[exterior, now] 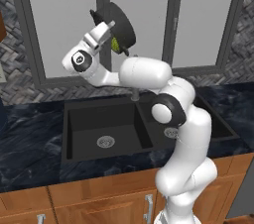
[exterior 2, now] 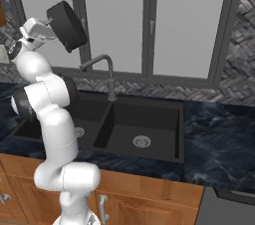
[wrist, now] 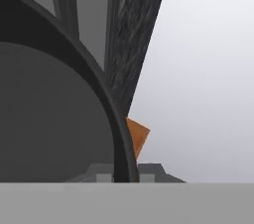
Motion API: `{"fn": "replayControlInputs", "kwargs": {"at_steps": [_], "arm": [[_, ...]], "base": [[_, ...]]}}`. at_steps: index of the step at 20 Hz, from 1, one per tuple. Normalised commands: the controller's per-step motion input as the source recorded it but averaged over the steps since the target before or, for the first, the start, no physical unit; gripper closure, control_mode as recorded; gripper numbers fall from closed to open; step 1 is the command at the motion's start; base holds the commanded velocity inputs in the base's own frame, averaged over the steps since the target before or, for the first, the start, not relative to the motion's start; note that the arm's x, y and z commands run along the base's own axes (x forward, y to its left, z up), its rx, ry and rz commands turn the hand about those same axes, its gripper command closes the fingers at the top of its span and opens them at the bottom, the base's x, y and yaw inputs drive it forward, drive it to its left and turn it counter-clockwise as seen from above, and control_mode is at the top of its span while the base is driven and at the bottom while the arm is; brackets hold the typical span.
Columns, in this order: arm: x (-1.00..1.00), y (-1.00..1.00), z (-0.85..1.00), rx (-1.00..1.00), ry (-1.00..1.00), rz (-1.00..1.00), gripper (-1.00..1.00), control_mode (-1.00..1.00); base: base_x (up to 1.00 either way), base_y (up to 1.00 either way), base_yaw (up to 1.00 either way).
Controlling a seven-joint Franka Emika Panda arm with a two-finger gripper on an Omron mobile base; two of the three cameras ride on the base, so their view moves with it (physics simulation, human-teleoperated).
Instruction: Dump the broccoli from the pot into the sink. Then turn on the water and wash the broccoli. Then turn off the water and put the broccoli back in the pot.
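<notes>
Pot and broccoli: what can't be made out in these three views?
- Right base view: the tipped pot shows its underside; its inside is hidden.
- Left base view: the broccoli is partly hidden by the pot.
- Left base view: the arm covers part of the sink.

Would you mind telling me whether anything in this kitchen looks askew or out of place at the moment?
Yes: the pot is held high above the sink, tipped steeply on its side in the hand, which grips its rim. The broccoli sits at its lower lip, looking about to drop. Nothing appears spilled or damaged.
</notes>
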Motion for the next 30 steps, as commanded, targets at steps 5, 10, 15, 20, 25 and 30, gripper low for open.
{"fn": "replayControlInputs", "kwargs": {"at_steps": [5,10,15,20,25,30], "arm": [[0.00,0.06,0.03,-0.16,-0.04,0.00,1.00,-1.00],[-0.08,0.08,0.16,-0.13,-0.03,0.00,1.00,-1.00],[-0.49,0.04,0.02,-0.13,-0.04,0.00,1.00,-1.00],[-0.43,0.00,0.00,-0.12,-0.04,0.00,1.00,-1.00],[-0.91,0.00,0.00,0.00,-0.10,0.00,1.00,-1.00],[-1.00,0.00,0.13,0.10,-0.07,0.00,1.00,-1.00]], "base": [[0.00,0.00,0.00],[0.00,0.00,0.00],[0.00,0.00,0.00],[0.00,0.00,0.00],[0.00,0.00,0.00],[0.00,0.00,0.00]]}}
